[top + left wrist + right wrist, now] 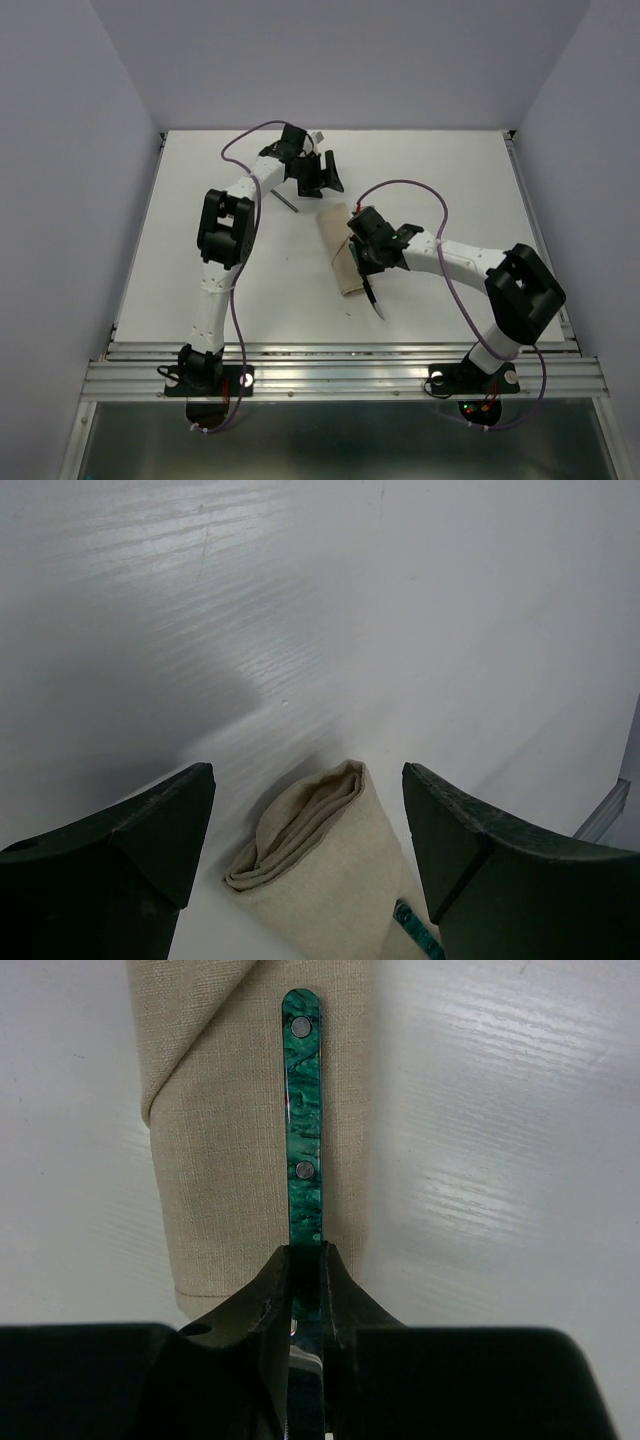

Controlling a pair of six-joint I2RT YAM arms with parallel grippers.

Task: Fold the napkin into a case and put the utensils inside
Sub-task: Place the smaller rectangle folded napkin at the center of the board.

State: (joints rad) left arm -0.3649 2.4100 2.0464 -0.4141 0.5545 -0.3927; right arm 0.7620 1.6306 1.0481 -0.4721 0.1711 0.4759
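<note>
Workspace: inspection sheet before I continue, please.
Surface: white table.
Job's things: napkin folded into an oblong; green-handled utensil, handle over napkin; second utensil on table by left arm.
Clutter: nothing seen.
End effectors: left end effector open, above napkin's end; right end effector shut on green-handled utensil.
Cables: purple cables along both arms.
Surroundings: grey walls; metal rail at near edge.

We look down on a white table with a faint wood grain. Near its middle lies the folded beige napkin, a narrow oblong. A thin utensil lies farther back, apart from it.
</note>
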